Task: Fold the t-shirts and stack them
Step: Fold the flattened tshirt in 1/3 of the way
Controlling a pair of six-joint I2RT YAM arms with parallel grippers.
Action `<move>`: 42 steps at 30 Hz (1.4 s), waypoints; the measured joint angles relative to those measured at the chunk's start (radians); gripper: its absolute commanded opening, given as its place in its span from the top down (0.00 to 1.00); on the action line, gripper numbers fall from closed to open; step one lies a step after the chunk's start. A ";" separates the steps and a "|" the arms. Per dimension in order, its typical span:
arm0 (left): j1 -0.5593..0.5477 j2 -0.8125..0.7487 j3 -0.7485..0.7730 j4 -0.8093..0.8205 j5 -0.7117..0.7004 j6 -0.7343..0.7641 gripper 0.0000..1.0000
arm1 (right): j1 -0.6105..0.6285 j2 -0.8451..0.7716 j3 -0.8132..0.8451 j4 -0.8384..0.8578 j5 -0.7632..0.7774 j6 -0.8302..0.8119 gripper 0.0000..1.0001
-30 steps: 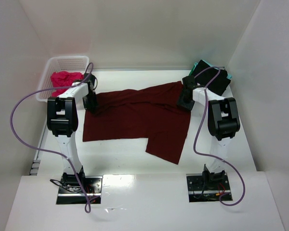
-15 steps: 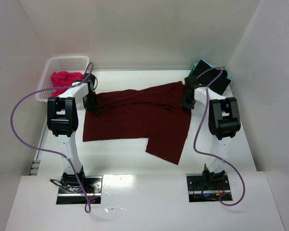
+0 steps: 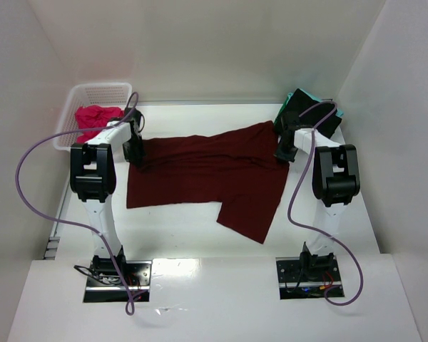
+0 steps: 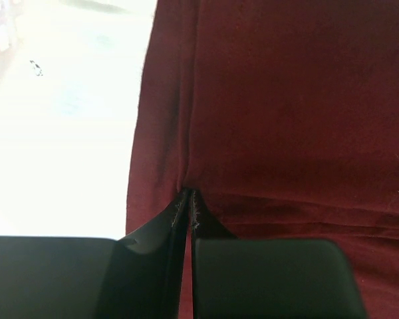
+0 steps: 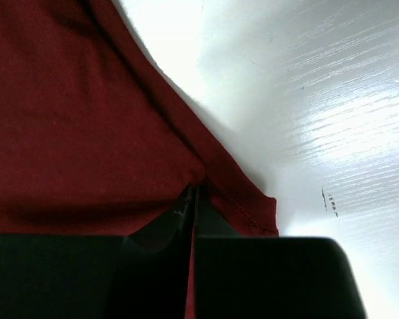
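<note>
No writing, label, brand, number or sign can be read in any view; cloth, arms, basket and desk all show plain surfaces

spread shirt [image 3: 200, 174] centre, basket [image 3: 93, 90] behind-left, folded shirts [image 3: 328, 125] behind-right

- This looks like a robotics laboratory cell, not a home.
- Plain white panels [image 3: 21, 107] close in the white worktop [image 3: 178, 228] on three sides.
- The left arm [image 3: 93, 171] and the right arm [image 3: 333, 174] stand on metal base plates [image 3: 118, 281] at the near edge.
- Purple cables [image 3: 17, 171] hang loose from the arms, and thin wiring lies open at the bases.
- A maroon t-shirt [image 3: 200, 171] and a white lattice basket [image 3: 100, 87] are the household things here.
</note>
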 measured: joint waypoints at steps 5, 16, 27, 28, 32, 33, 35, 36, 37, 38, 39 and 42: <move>0.000 0.004 0.027 -0.012 0.015 0.022 0.68 | -0.003 -0.004 0.000 0.001 -0.027 -0.025 0.53; -0.048 0.004 0.218 0.046 0.129 0.047 0.53 | -0.011 -0.059 0.136 0.043 -0.133 -0.043 0.29; -0.048 0.185 0.302 0.077 0.066 0.015 0.79 | 0.000 0.020 0.342 0.066 -0.157 -0.050 0.27; -0.048 0.197 0.304 0.076 0.059 0.014 0.82 | 0.001 0.031 0.348 0.066 -0.159 -0.050 0.27; -0.048 0.217 0.351 0.065 0.034 0.014 0.89 | 0.005 0.111 0.400 0.065 -0.167 -0.049 0.27; -0.048 0.226 0.363 0.062 0.027 0.014 0.90 | 0.005 0.126 0.407 0.066 -0.169 -0.050 0.27; -0.048 0.256 0.405 0.044 0.017 0.015 0.90 | 0.005 0.160 0.425 0.063 -0.175 -0.050 0.28; -0.048 0.266 0.420 0.039 0.012 0.015 0.91 | 0.006 0.173 0.429 0.061 -0.177 -0.049 0.28; -0.048 0.272 0.433 0.033 0.009 0.015 0.91 | 0.007 0.186 0.433 0.058 -0.179 -0.050 0.28; -0.048 0.284 0.453 0.022 0.005 0.015 0.91 | 0.008 0.192 0.435 0.057 -0.179 -0.050 0.28; -0.048 0.297 0.476 0.012 0.001 0.015 0.91 | 0.009 0.200 0.438 0.056 -0.181 -0.050 0.29; -0.048 0.345 0.561 -0.016 -0.014 0.015 0.91 | 0.014 0.213 0.448 0.057 -0.183 -0.050 0.29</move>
